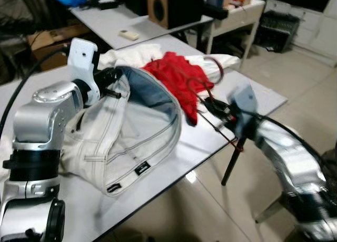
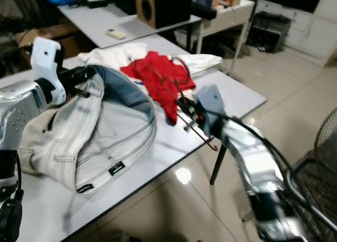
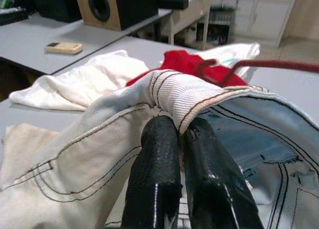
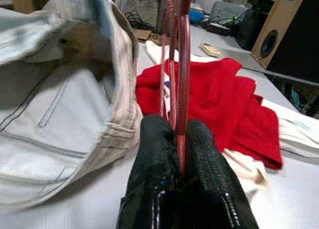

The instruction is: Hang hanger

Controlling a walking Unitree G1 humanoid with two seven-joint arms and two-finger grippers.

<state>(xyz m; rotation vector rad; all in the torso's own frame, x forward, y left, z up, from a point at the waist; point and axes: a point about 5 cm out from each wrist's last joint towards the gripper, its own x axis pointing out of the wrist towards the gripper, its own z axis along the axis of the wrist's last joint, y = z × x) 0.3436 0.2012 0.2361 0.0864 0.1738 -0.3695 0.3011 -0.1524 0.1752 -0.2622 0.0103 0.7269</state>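
A red wire hanger (image 4: 184,49) is held upright over the table's right part, and my right gripper (image 4: 178,125) is shut on its wires. It hangs just above a crumpled red garment (image 1: 176,76). Pale denim jeans (image 1: 131,136) lie spread on the grey table (image 1: 258,97), with the waistband lifted and gaping open. At the left, my left gripper (image 3: 180,128) is shut on that waistband, pinching a fold of it. The hanger's far end points towards the open waistband.
White cloth (image 1: 131,55) lies behind the jeans and the red garment. A second table behind holds a wooden speaker (image 1: 160,7) and a remote (image 1: 129,35). The table's front edge and right corner drop to a tiled floor (image 1: 310,78). A wire fan guard (image 2: 326,147) stands at the far right.
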